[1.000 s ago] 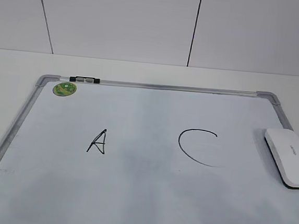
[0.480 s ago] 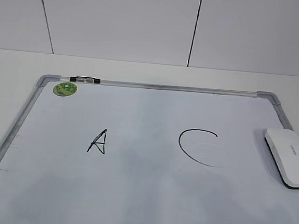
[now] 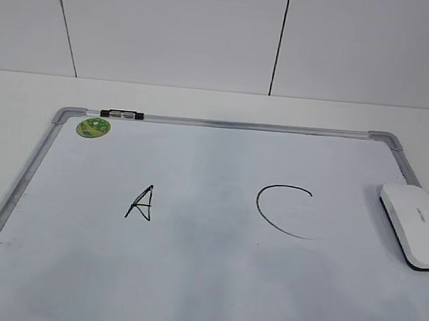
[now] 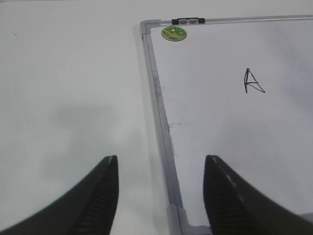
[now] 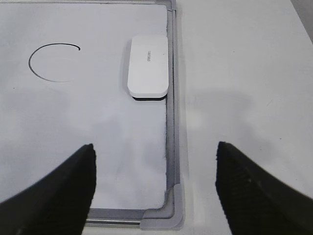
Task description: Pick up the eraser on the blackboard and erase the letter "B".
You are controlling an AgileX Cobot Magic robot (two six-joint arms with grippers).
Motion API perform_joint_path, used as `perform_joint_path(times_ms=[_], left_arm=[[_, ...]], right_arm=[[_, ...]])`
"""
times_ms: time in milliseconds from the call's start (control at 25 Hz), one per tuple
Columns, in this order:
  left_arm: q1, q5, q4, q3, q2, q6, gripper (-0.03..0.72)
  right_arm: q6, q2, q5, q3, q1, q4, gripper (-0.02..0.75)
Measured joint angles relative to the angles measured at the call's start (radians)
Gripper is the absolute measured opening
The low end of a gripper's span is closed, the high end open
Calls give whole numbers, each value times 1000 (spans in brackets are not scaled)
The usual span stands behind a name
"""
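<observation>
The right claw hangs wide and empty over the board's near right corner, the left claw likewise spread and empty above the near left corner. The eraser lies flat against the right edge of the whiteboard, beside the C; the A sits further left. No B shows between them. The eraser looks light, stiff and smooth-topped, best pinched across its long sides.

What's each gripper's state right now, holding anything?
Left gripper: open, empty, over the whiteboard's left frame edge.
Right gripper: open, empty, short of the eraser.
</observation>
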State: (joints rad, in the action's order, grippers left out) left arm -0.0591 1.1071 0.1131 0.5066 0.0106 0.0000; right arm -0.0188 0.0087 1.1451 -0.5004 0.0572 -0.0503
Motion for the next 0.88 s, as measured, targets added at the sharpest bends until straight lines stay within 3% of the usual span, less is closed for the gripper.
perform_joint_path(times_ms=[880], left_arm=[[0,0,10,0,0,0,413]], right_arm=[[2,-24,3,2,0,-4,594]])
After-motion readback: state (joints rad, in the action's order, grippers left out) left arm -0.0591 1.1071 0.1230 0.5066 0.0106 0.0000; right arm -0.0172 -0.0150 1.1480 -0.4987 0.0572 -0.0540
